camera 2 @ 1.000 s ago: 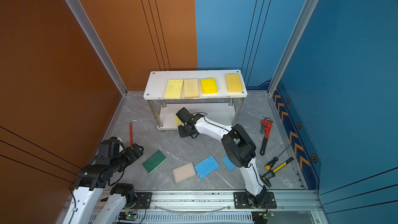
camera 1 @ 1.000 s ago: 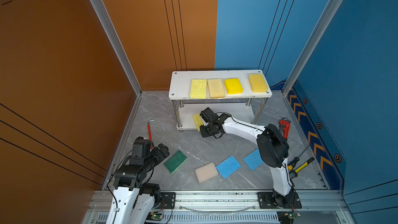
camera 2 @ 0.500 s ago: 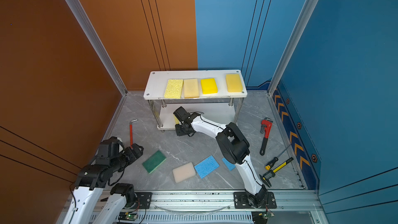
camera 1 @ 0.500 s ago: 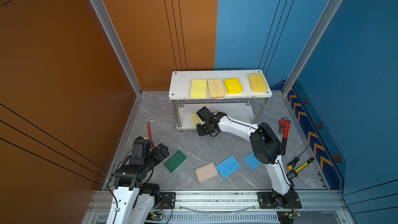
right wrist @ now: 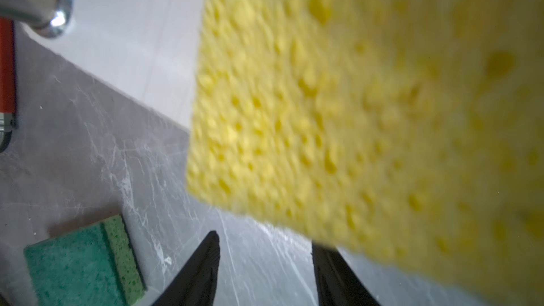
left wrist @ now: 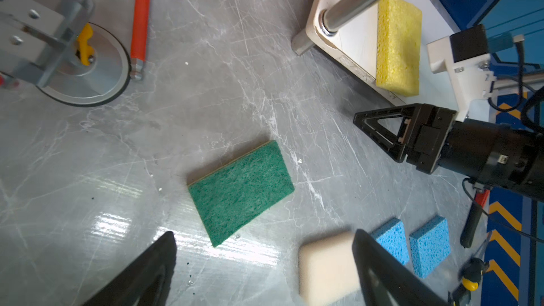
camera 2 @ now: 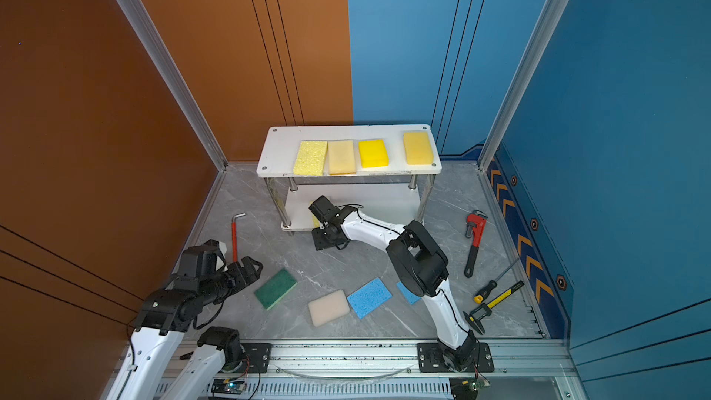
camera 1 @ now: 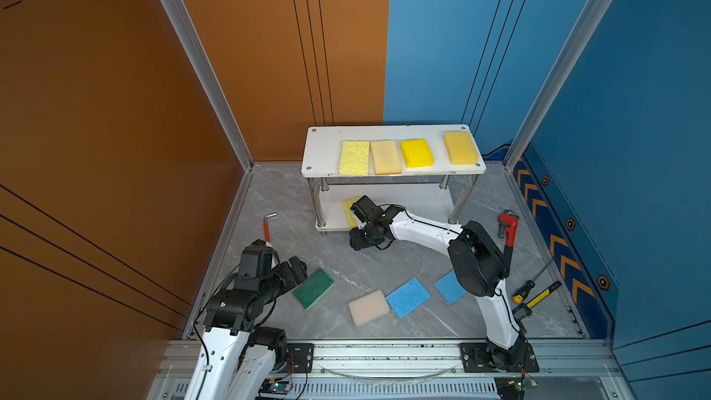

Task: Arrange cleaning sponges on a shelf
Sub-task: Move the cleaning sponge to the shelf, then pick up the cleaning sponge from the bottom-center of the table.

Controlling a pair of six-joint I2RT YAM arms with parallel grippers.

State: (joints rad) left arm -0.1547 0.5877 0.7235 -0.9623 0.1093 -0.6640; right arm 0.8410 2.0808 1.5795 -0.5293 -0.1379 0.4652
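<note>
Both top views show a small white shelf with two boards and shiny metal legs (camera 1: 321, 148) in the middle of the frame. A row of four yellow and cream sponges (camera 1: 385, 156) sits on its top board. A thin yellow sponge full of little holes (camera 1: 348, 207) lies flat on the low board, at the left end. The right gripper (right wrist: 263, 241) is just in front of it. Its two fingers are apart and hold nothing. So this looks like the step of putting that sponge down. I think the next move is to pull the right arm back without bumping the board.

The left gripper (camera 1: 299, 266), low and left in the frame, has its fingers far apart too. A flat green scrub sponge (camera 1: 313, 288) lies on the grey stone floor (camera 1: 384, 263) just beside it. A soft pink-beige sponge (camera 1: 368, 307) and two thin blue sponges (camera 1: 408, 297) lie in the lower middle. They likely need picking up next.
</note>
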